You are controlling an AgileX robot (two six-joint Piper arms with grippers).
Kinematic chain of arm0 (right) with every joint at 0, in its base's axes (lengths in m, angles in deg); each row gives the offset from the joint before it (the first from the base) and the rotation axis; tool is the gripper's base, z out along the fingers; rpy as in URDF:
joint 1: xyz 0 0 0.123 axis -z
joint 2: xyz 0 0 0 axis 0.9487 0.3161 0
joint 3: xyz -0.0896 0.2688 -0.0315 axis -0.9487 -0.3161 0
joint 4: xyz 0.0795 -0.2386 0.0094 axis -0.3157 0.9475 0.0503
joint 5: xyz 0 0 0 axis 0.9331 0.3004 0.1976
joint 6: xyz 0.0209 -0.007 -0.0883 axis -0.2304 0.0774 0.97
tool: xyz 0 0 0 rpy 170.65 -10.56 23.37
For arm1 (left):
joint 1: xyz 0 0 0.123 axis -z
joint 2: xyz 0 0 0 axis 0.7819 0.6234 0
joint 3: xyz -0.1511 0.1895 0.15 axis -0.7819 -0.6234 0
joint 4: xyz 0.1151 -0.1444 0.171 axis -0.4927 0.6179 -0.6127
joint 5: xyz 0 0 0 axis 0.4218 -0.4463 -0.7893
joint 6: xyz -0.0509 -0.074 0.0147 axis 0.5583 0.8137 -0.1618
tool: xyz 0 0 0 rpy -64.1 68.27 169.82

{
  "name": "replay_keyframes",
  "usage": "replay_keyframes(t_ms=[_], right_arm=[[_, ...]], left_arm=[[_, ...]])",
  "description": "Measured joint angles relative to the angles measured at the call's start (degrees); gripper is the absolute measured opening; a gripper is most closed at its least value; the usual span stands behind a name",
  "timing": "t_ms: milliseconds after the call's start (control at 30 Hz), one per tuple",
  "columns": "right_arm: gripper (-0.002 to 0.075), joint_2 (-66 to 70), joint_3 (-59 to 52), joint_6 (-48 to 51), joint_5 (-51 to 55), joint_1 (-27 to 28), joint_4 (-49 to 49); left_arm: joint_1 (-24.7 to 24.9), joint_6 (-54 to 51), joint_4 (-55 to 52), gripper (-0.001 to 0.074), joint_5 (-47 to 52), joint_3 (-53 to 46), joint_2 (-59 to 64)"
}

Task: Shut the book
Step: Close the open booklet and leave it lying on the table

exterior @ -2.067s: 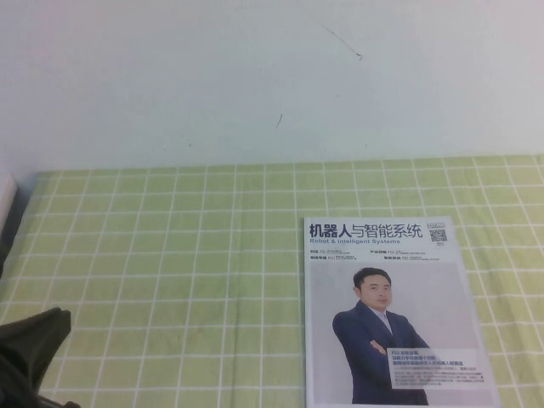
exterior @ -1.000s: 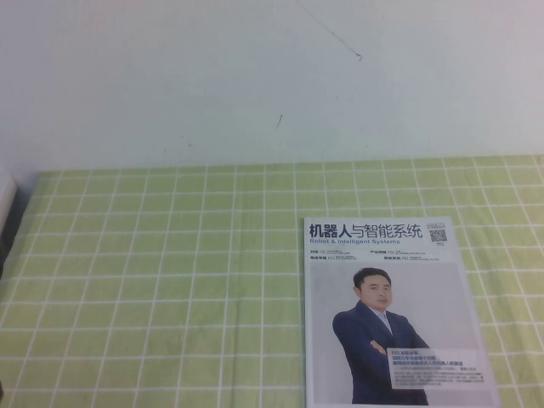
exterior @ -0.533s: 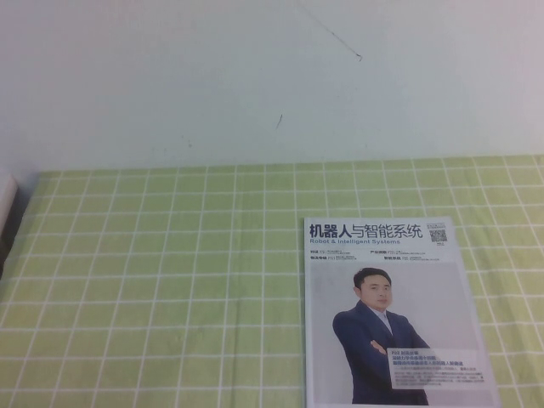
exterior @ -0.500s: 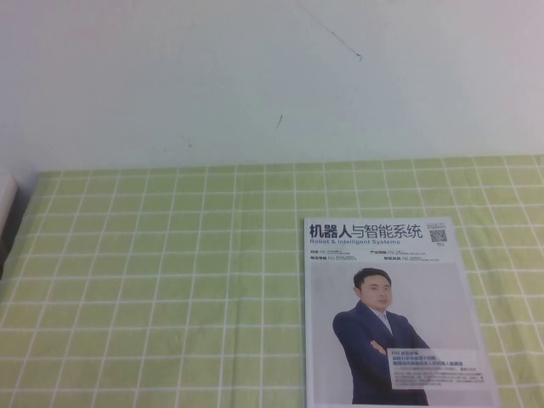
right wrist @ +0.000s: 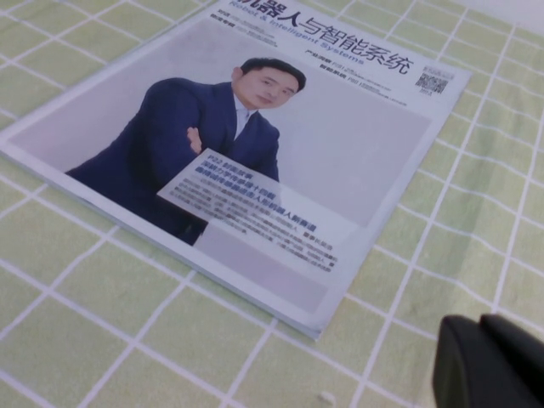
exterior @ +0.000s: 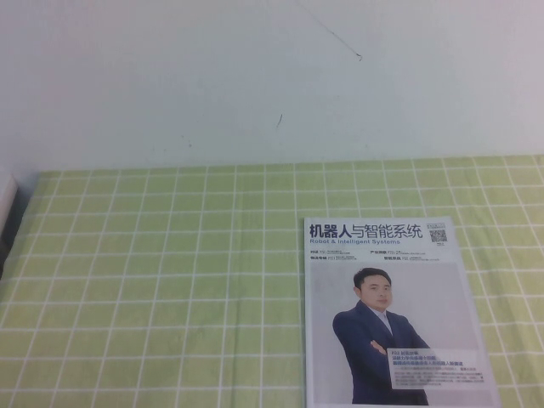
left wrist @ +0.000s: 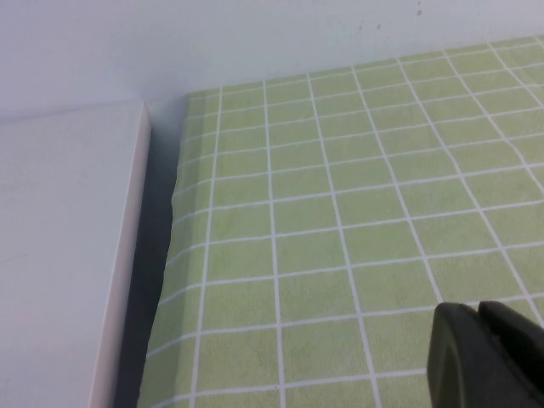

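One closed book (exterior: 391,314): near right hand (right wrist: 493,361), far from left hand (left wrist: 489,357).

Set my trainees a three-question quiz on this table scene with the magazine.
1. True or false: the book lies closed, cover up.
2. The left end effector and right end effector are both shut. Which hovers by the book's corner? A left, B right.
3. Fill in: the lines on the cloth are ____.
Key: 1 true; 2 B, the left is over bare cloth by the table edge; 3 white.
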Motion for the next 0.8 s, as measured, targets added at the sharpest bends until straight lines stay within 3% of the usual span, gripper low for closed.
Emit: replay_keyframes(t_ms=[500,600,800], right_arm=[[-0.0003,-2.70,0.00,0.00,0.58,1.01,0.00],[-0.0003,-7.93,0.00,0.00,2.33,4.66,0.00],[-0.0003,-13.10,0.00,0.00,3.89,17.49,-0.09]], left_arm=[[0.00,0.00,0.00,-0.0002,0.21,0.08,-0.09],[0.00,0.00,0.00,-0.0002,0.21,0.08,-0.09],[0.00,0.00,0.00,-0.0002,0.29,0.08,-0.22]])
